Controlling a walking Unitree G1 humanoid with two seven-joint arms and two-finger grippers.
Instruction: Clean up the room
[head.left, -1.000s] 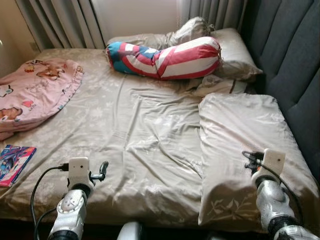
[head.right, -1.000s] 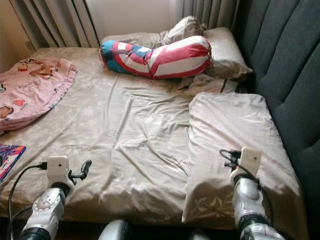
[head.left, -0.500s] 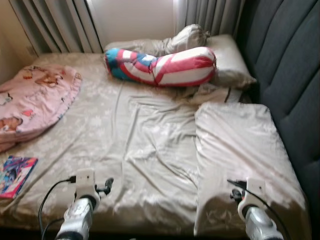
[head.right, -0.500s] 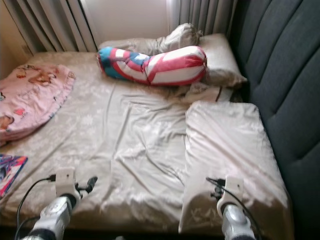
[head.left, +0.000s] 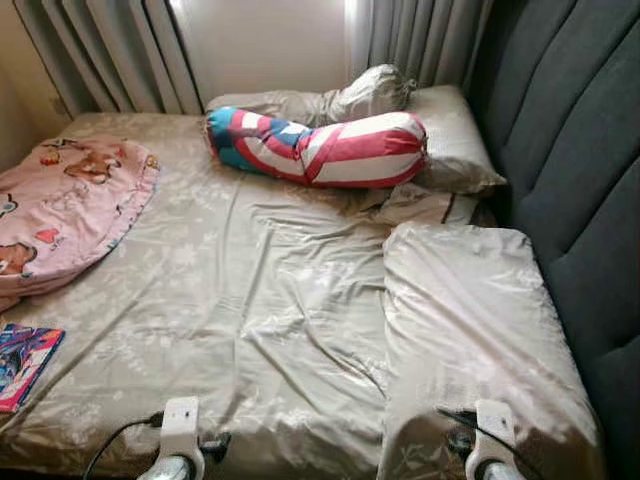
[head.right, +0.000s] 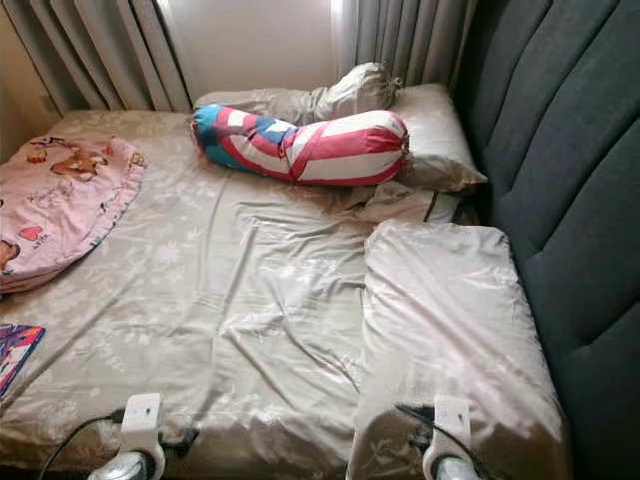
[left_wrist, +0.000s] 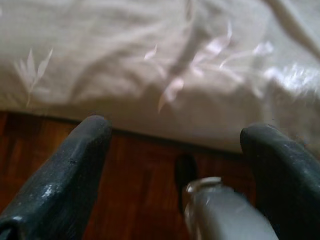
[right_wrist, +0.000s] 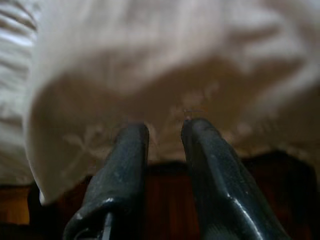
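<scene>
Two arms reach up from the lower edge of the head views, at the long side of a bed (head.left: 250, 300) covered in a wrinkled beige sheet. Far left, a colourful book (head.left: 22, 362) lies flat near the bed's edge. Behind it a pink blanket (head.left: 62, 212) printed with cartoon animals is heaped on the mattress, close to the book.

The left gripper (left_wrist: 175, 150) hangs just off the near side of the bed, pointing at the drop of the sheet and the reddish wooden floor (left_wrist: 135, 185) below. Its two black fingers (left_wrist: 75, 165) stand wide apart and hold nothing.

At the far side of the bed a red, white and blue striped bolster (head.left: 320, 148) lies, with a crumpled grey pillow (head.left: 365, 92) behind it and a flat beige pillow (head.left: 455, 140) touching its right end. Grey curtains (head.left: 110, 50) hang behind.

Toward the right, a long beige pillow (head.left: 470, 310) lies lengthwise beside the dark padded headboard (head.left: 570, 170). The right gripper (right_wrist: 165, 140) points at that pillow's near end, its fingers (right_wrist: 125, 165) nearly closed with a narrow gap and nothing between them.
</scene>
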